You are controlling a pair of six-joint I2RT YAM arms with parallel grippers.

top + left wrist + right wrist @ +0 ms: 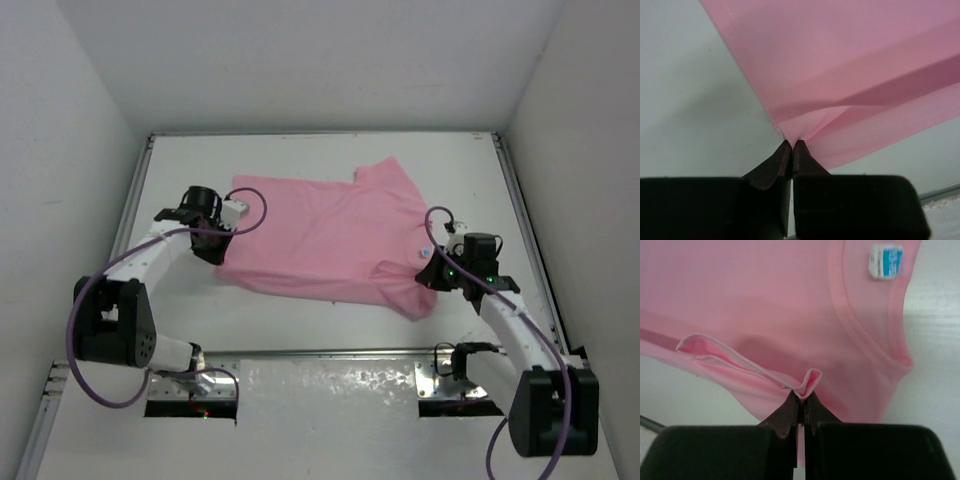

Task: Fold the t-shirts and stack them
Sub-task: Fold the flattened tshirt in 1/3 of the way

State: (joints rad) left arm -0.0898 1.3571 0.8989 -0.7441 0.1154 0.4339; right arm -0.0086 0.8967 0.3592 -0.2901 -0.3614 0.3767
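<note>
A light-pink t-shirt [325,235] lies across the middle of the white table, partly folded, its near edge doubled over. My left gripper [232,216] is shut on the shirt's left edge; in the left wrist view the cloth [850,75] puckers into the closed tips [792,146]. My right gripper [430,268] is shut on a sleeve hem at the shirt's near right corner. In the right wrist view the hem [807,382] loops up out of the closed tips [802,397], with the collar [860,325] and its blue-white label [885,261] beyond.
White walls enclose the table on the left, back and right. A metal rail [330,352] runs along the near edge in front of the arm bases. Purple cables [85,330] loop off both arms.
</note>
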